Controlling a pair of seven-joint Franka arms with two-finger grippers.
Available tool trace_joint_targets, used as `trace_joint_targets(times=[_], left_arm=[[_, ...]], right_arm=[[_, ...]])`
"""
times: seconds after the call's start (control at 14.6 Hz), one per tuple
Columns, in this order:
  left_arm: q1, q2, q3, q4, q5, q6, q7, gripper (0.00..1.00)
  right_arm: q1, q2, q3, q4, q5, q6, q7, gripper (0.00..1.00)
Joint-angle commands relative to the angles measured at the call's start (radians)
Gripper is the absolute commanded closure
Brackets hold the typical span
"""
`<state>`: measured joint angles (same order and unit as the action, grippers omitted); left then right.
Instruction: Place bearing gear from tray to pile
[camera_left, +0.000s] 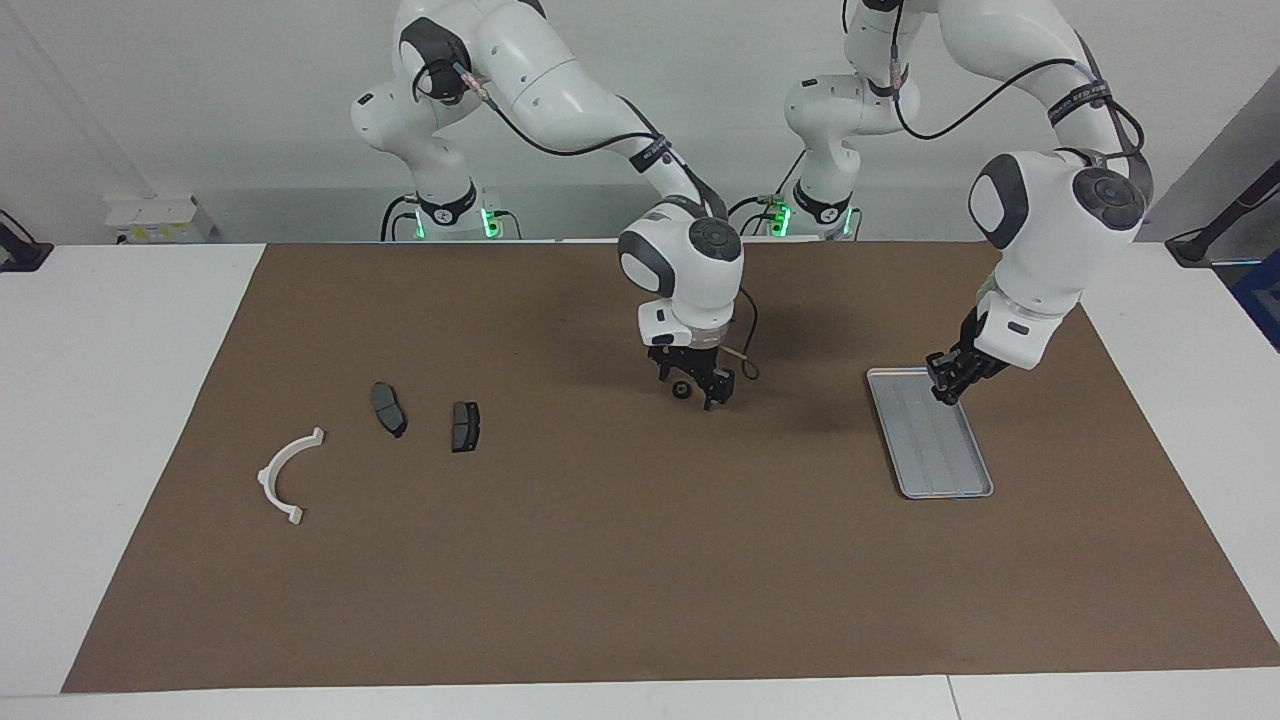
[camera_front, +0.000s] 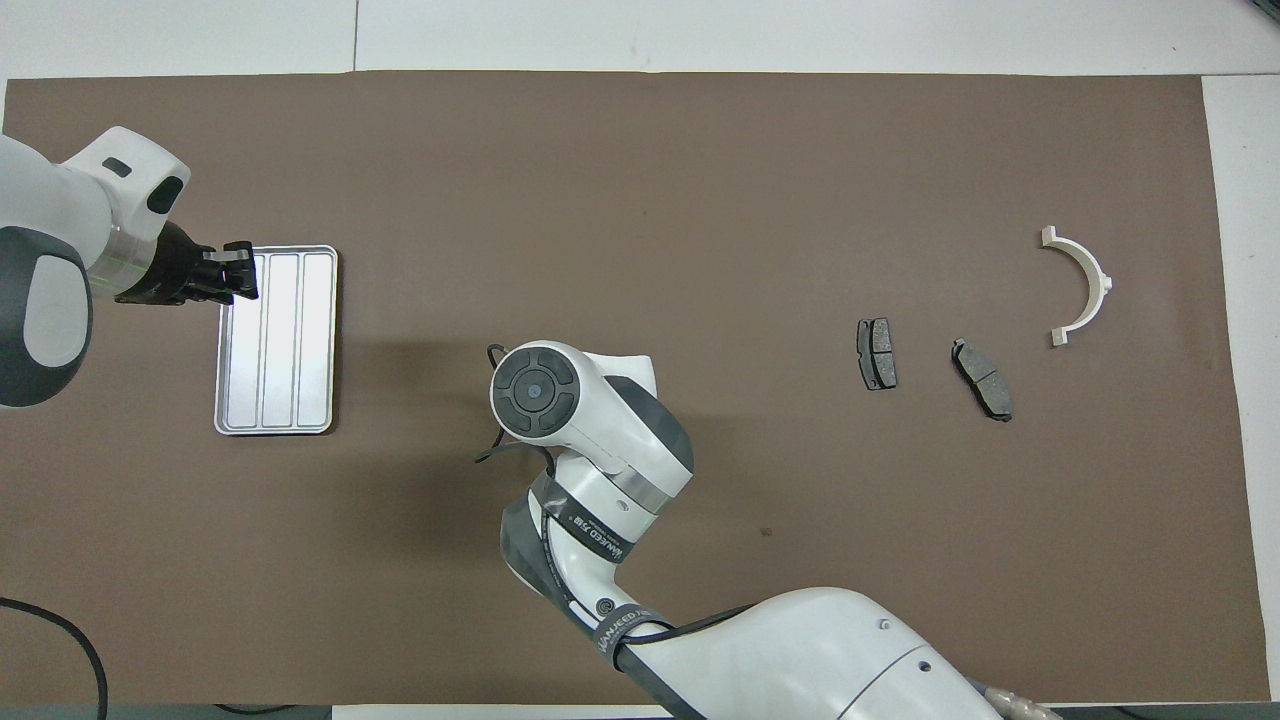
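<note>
The bearing gear (camera_left: 681, 390), a small black ring, lies on the brown mat mid-table. My right gripper (camera_left: 692, 386) is lowered around it, open, with the gear between its fingers; contact is not clear. In the overhead view its wrist (camera_front: 560, 400) hides both. The silver tray (camera_left: 950, 480) (camera_front: 275, 400) shows a bare ridged floor. Over the tray's half farthest from the robots hangs my left gripper (camera_left: 945, 388) (camera_front: 240, 285), shut, nothing visible in it. The pile sits toward the right arm's end: a white half-ring bracket (camera_left: 266, 478) (camera_front: 1103, 285) and two dark pads (camera_left: 388, 409) (camera_left: 465, 426).
The brown mat (camera_left: 600, 580) covers most of the white table. A cable (camera_left: 750, 350) loops from the right wrist just above the mat beside the gear.
</note>
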<state>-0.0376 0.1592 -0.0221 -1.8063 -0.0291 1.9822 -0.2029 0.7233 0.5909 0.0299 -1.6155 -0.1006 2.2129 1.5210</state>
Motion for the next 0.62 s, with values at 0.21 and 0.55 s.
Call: trace_joint_targets(times=[0.21, 0.55], left_arm=[[-0.002, -0.033, 0.016, -0.082, 0.012, 0.069, -0.018, 1.0], [-0.022, -0.035, 0.016, -0.082, 0.044, 0.061, -0.079, 1.0]], right_arm=[[-0.018, -0.022, 0.01, -0.034, -0.016, 0.025, -0.024, 0.4], [-0.019, -0.022, 0.01, -0.03, -0.016, 0.025, -0.027, 0.93]])
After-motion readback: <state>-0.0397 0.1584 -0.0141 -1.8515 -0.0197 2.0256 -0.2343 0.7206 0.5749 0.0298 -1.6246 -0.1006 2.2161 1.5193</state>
